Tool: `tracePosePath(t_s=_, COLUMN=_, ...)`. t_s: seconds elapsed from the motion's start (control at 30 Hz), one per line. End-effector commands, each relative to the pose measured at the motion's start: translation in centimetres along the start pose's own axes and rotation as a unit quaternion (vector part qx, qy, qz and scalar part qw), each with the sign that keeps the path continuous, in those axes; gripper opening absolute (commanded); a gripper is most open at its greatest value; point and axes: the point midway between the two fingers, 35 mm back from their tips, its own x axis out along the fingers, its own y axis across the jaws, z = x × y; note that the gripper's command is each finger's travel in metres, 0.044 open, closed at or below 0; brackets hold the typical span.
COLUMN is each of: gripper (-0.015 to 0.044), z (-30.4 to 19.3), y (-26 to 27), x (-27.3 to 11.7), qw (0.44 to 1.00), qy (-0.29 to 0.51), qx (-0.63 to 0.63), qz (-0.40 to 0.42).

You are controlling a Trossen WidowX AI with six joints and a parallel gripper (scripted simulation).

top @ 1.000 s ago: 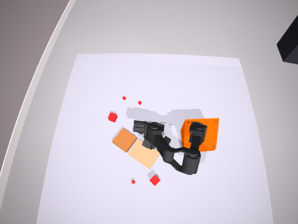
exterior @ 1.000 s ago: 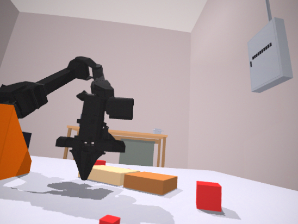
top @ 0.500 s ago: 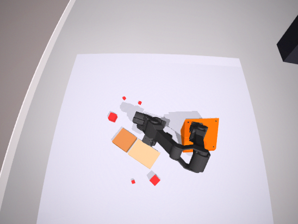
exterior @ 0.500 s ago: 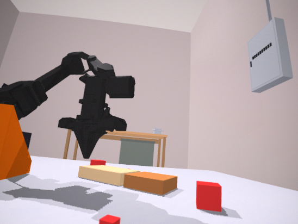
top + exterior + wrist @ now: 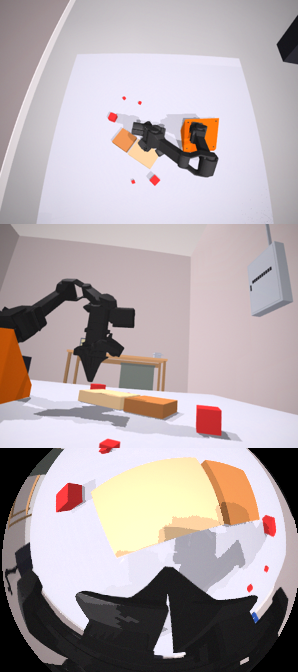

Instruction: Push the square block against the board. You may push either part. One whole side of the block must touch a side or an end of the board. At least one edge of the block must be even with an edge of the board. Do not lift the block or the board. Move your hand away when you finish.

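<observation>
The square orange block [image 5: 124,140] [image 5: 144,406] [image 5: 235,485] lies flat at one end of the pale board [image 5: 142,157] [image 5: 101,398] [image 5: 155,498]. Their facing sides run parallel. A thin pale line shows between them in the overhead view, so I cannot tell whether they touch. Their long-side edges look nearly in line. My gripper [image 5: 90,380] [image 5: 167,570] is shut and empty. It points down, raised above the table, with its tip clear of both parts. In the overhead view the arm hides its tip and part of the board.
A red cube [image 5: 112,117] [image 5: 209,420] [image 5: 269,526] stands near the block, another red cube [image 5: 155,180] [image 5: 98,386] [image 5: 69,497] near the board's far end. Small red cubes [image 5: 124,98] [image 5: 140,103] [image 5: 132,181] lie around. The arm's orange base [image 5: 212,136] [image 5: 8,368] stands to the right overhead.
</observation>
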Motion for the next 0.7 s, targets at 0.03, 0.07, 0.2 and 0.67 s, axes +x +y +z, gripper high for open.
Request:
tracePosePath(t_s=0.03, gripper=0.0, z=0.6, y=1.4, x=0.0, qw=0.997, qy=0.002, qx=0.078, qz=0.001)
tracePosePath(t_s=0.07, gripper=0.0, z=0.7, y=1.7, x=0.0, qw=0.996, qy=0.002, qx=0.095, qz=0.001)
tracePosePath(t_s=0.2, gripper=0.0, z=1.2, y=2.9, x=0.0, qw=0.987, qy=0.002, qx=0.162, qz=0.0)
tracePosePath(t_s=0.67, gripper=0.0, z=2.5, y=7.3, x=-0.2, qw=0.92, qy=0.003, qx=0.391, qz=0.004)
